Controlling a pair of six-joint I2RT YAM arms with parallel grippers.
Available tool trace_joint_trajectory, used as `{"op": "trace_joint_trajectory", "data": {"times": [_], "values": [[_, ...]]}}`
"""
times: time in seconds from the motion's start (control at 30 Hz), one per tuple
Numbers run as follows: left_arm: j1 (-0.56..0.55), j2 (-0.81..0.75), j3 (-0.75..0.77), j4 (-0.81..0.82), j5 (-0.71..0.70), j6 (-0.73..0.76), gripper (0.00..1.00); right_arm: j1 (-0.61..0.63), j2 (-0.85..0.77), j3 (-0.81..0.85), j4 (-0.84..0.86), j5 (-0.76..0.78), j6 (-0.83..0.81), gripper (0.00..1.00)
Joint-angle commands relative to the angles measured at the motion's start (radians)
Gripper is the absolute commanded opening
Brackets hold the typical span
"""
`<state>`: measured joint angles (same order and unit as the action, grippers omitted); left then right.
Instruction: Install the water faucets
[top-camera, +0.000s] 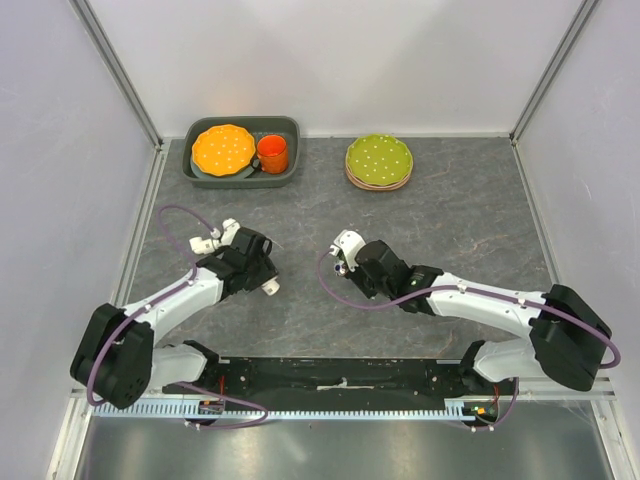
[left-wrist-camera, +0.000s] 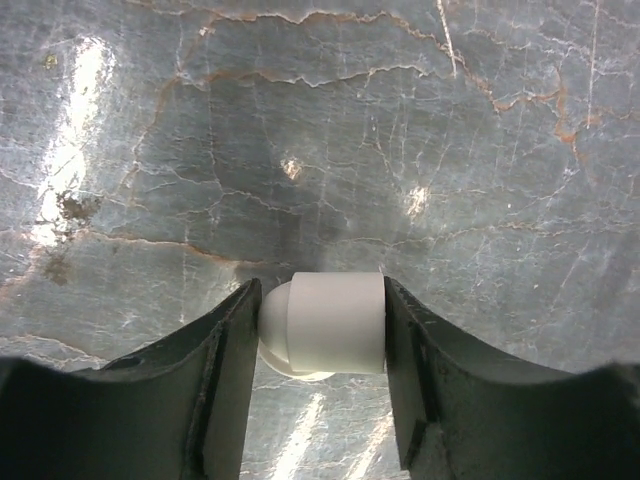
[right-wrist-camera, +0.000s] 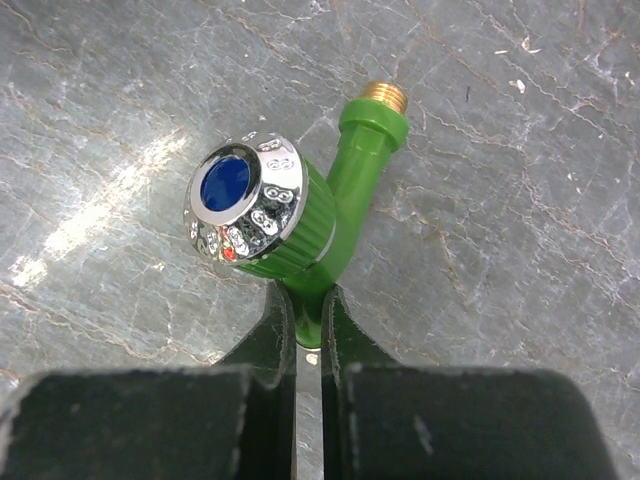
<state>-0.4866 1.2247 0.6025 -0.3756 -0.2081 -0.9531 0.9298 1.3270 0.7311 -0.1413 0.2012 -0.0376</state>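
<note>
Right pincer clenches the green faucet; left pincer grips a white cylindrical piece.

Seen from above, our left arm rises from its base at 7 o'clock and reaches toward 1 o'clock, wrist tipped down. Our left gripper has its jaws partly closed, both fingers pressing the sides of a white cap. Our right arm stretches from its base at 5 o'clock toward 10 o'clock, forearm nearly level. Our right gripper has its jaws almost together, pinching the thin lower end of the faucet. The two wrists stand well apart.
</note>
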Motion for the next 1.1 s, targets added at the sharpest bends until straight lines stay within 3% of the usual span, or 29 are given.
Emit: {"op": "trace_joint_trajectory", "data": {"times": [0.0,0.17,0.27,0.43,0.67,0.93,1.07], "values": [[-0.004,-0.010,0.016,0.072,-0.056,-0.081,0.64,-0.008,-0.061,-0.019,0.100,-0.060,0.008,0.00],[-0.004,-0.119,0.013,0.098,-0.059,-0.030,0.88,-0.016,-0.078,-0.035,0.127,-0.117,0.011,0.00],[-0.004,-0.207,0.016,0.107,-0.042,0.045,0.96,-0.025,-0.098,-0.047,0.134,-0.160,0.018,0.00],[-0.004,-0.361,0.000,0.217,0.100,0.264,0.98,-0.054,-0.160,-0.082,0.209,-0.284,0.031,0.00],[-0.030,-0.433,0.051,0.305,0.545,0.525,1.00,-0.104,-0.235,-0.130,0.295,-0.509,0.062,0.00],[-0.194,-0.435,0.065,0.355,0.572,0.715,1.00,-0.126,-0.250,-0.144,0.332,-0.626,0.079,0.00],[-0.315,-0.409,0.071,0.372,0.512,0.812,1.00,-0.129,-0.242,-0.142,0.339,-0.655,0.085,0.00]]}}
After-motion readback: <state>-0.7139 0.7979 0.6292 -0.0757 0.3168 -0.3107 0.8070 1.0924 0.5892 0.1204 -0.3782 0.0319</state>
